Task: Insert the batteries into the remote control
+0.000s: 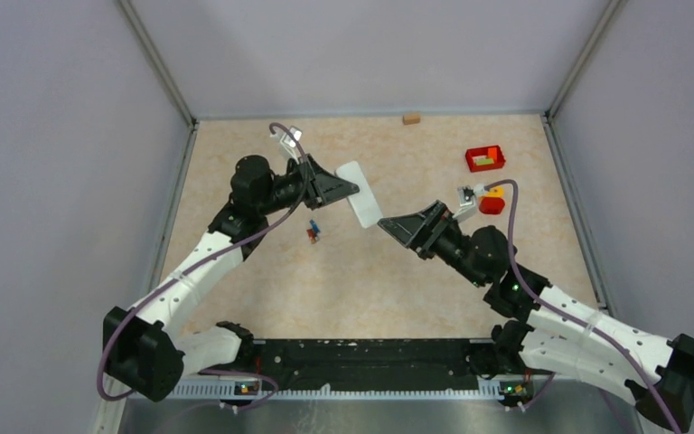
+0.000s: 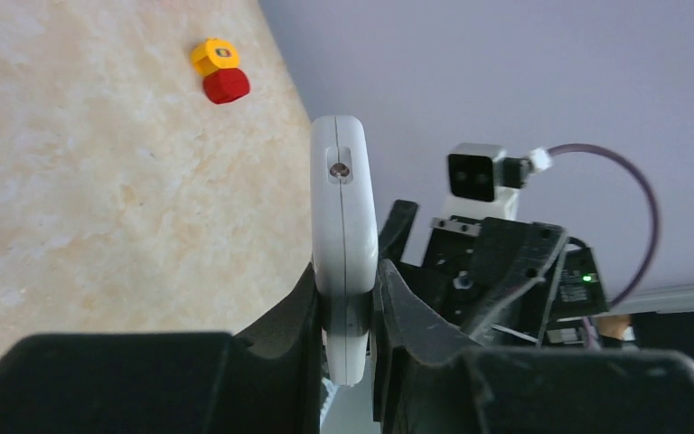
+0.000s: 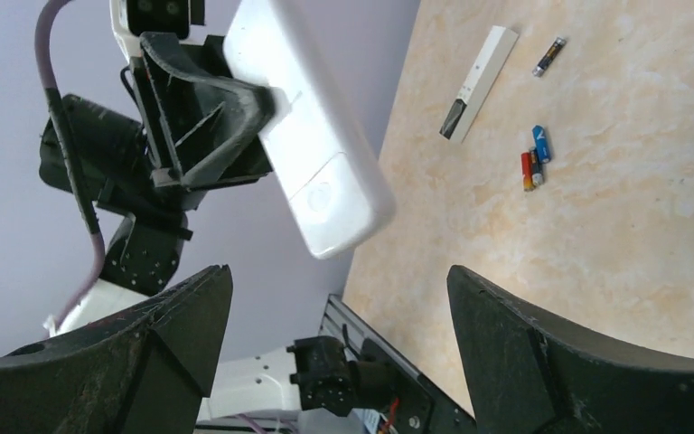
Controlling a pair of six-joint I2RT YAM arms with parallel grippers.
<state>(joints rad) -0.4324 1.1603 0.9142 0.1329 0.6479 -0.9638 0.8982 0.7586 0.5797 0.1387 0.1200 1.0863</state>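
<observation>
Left gripper (image 1: 351, 187) clamps the white remote control (image 2: 343, 208) aloft at mid-frame from above; right gripper (image 3: 336, 278) gapes wide beside its end. Batteries (image 1: 313, 232) lie on the table (image 1: 398, 280) below; the label (image 3: 454, 119) on the white bar (image 3: 485, 65) is too small to read.

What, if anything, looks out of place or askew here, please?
Nothing looks damaged or spilled. The remote control is clamped edge-on in the left gripper, off the table, and the batteries lie loose on the table, one apart from the others.
</observation>
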